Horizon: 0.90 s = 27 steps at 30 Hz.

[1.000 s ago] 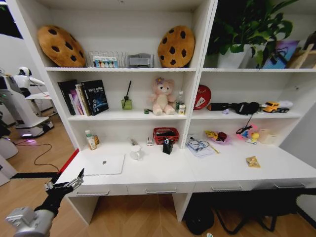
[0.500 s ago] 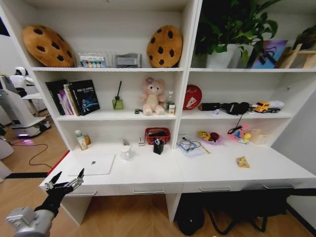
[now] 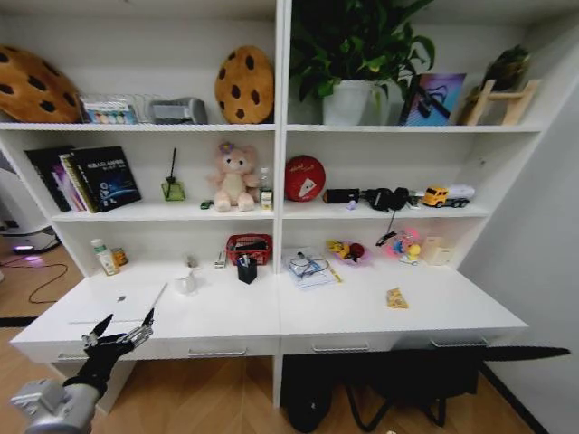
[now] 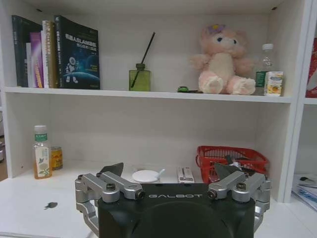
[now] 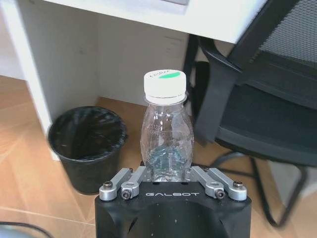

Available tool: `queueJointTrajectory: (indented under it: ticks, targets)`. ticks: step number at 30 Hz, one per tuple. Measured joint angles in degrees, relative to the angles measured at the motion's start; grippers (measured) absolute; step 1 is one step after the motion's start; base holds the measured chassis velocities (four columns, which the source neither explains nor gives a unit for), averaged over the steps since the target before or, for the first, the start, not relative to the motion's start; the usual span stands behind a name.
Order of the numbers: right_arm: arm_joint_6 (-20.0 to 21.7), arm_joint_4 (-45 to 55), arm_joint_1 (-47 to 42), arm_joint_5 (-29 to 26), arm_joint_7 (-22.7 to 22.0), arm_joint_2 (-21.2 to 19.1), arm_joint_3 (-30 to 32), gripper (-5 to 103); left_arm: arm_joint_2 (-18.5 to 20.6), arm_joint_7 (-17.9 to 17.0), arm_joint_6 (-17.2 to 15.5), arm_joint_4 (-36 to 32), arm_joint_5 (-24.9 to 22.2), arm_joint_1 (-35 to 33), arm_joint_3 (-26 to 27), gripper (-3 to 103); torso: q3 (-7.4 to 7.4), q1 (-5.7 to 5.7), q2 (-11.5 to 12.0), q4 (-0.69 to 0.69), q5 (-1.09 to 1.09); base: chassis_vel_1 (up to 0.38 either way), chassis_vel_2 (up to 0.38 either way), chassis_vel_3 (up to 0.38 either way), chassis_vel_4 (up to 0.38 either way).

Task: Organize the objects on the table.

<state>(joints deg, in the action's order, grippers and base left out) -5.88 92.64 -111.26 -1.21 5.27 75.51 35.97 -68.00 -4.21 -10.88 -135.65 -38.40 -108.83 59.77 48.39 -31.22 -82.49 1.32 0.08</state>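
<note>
Head view: we judge the step to be approach, not handling. Our left gripper (image 3: 122,336) hangs low before the tabletop (image 3: 362,312) edge, fingers spread apart and empty. Just beyond the fingertips lies the silver laptop (image 3: 118,303), closed and flat. Farther past the fingers, toward the back wall, stand a small white cup (image 3: 185,283) and a black pen holder (image 3: 247,269), with the red mesh basket (image 3: 250,248) behind it. Well off to the side of the fingers lie a sheet with cables (image 3: 308,268), bright toys (image 3: 346,251) and a small yellow item (image 3: 395,297).

Right wrist view: the right gripper (image 5: 166,174) has its fingers clamped on a clear plastic bottle (image 5: 165,133) with a white cap, held upright over the wooden floor. A black waste bin (image 5: 90,147) stands beyond the fingers to one side, an office chair (image 5: 262,99) to the other.

Next move, in our judgement: carry the bottle in the right fingers to the black waste bin; the left gripper stays where it is. The bottle occupies the right fingers, so it needs placing first.

Left wrist view: a drink bottle (image 4: 42,151) stands against the shelving wall, far beyond the fingers.
</note>
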Motion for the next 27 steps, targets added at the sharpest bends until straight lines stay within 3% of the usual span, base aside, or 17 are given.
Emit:
queueJointTrajectory:
  ticks: [1,2,4,7,8,9,15,17,27]
  targets:
    - [0.0,0.0,0.0,0.0,0.0,0.0,0.0,25,0.0,0.0,0.0,0.0,0.0,0.0,0.0,100,0.0,0.0,0.0,0.0,0.0,-0.184,-0.205,0.215,0.226]
    - [-1.56,-0.58,0.67,0.96,2.96,-0.09,-0.16,25,0.0,-0.01,0.0,0.0,0.0,0.0,-0.01,100,-0.01,0.01,-0.01,0.02,-0.13,-0.071,-0.205,0.139,0.108]
    - [-4.46,-2.75,3.54,4.07,9.51,-0.56,-1.02,25,0.0,-0.01,0.0,0.0,0.0,0.0,-0.01,100,0.0,0.0,0.0,0.05,-0.01,-0.036,-0.084,0.087,-0.026]
    - [-5.09,-3.76,4.96,5.15,11.14,-0.74,-1.33,25,0.0,-0.01,0.0,0.0,0.0,0.01,-0.01,100,0.0,0.0,0.0,0.05,-0.05,-0.009,0.005,0.012,-0.074]
    - [-5.52,-5.44,7.37,6.5,12.75,-0.81,-1.67,25,0.01,-0.01,0.0,0.01,0.0,0.01,-0.01,100,0.0,0.0,-0.01,0.04,-0.14,-0.002,0.026,-0.034,-0.056]
    - [-5.48,-7.14,10.23,8.11,14.56,-0.61,-1.88,25,0.01,-0.04,0.0,0.01,0.0,0.01,0.0,100,0.0,0.0,-0.01,0.01,-0.09,0.041,0.094,-0.069,-0.085]
    - [-3.18,-11.44,17.88,10.6,16.82,-0.05,-3.39,25,0.01,-0.07,0.0,0.02,0.0,0.0,0.02,100,0.0,0.0,0.0,-0.01,-0.09,0.032,0.036,-0.029,-0.039]
    - [-1.76,-14.22,21.51,10.95,17.06,0.75,-4.58,25,0.01,-0.07,0.0,0.01,0.0,0.01,0.01,100,0.0,0.0,-0.01,0.05,-0.08,0.0,0.0,0.0,0.0]
    - [-1.05,-24.23,32.82,12.96,19.88,3.42,-10.53,24,0.01,-0.05,0.0,0.02,0.0,0.0,0.01,100,0.0,0.0,0.0,0.02,-0.08,0.0,0.0,0.0,0.0]
